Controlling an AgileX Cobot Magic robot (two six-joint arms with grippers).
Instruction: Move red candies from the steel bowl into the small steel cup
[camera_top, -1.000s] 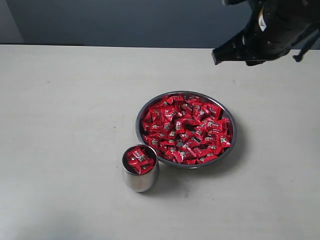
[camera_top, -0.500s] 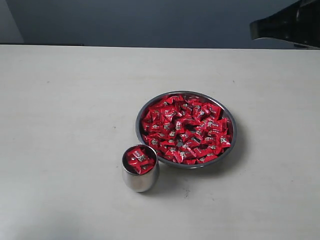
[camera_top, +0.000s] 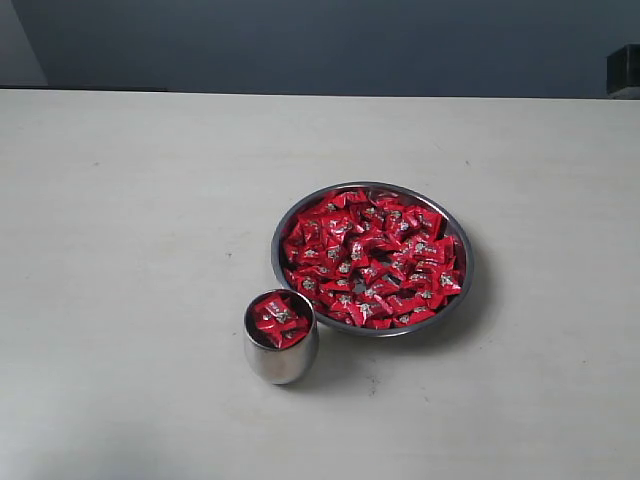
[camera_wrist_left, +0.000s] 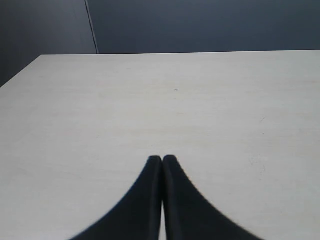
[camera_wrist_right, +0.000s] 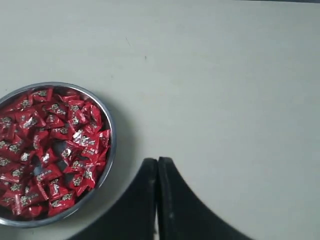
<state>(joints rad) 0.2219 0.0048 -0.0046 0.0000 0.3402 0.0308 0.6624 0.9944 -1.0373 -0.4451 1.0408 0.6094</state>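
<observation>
Exterior view: the bowl (camera_top: 470, 262) lies flat just right of the desk's (camera_top: 120, 200) middle, heaped with candies (camera_top: 370, 260). The cup (camera_top: 281, 352) stands just beside it toward the near edge, upright, mouth up, axis vertical, nearly full. The right end effector (camera_wrist_right: 157, 161), clear of the bowl, and the left end effector (camera_wrist_left: 162, 158) are clenched, empty. Likely done picking; the right arm is withdrawing.

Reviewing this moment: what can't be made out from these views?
- Exterior view: the wall of the cup hides all but its top candies.
- Exterior view: the right arm is cut off at the edge.
- Right wrist view: the bowl is cut by the frame edge.
- Wrapper print: too small to read.
</observation>
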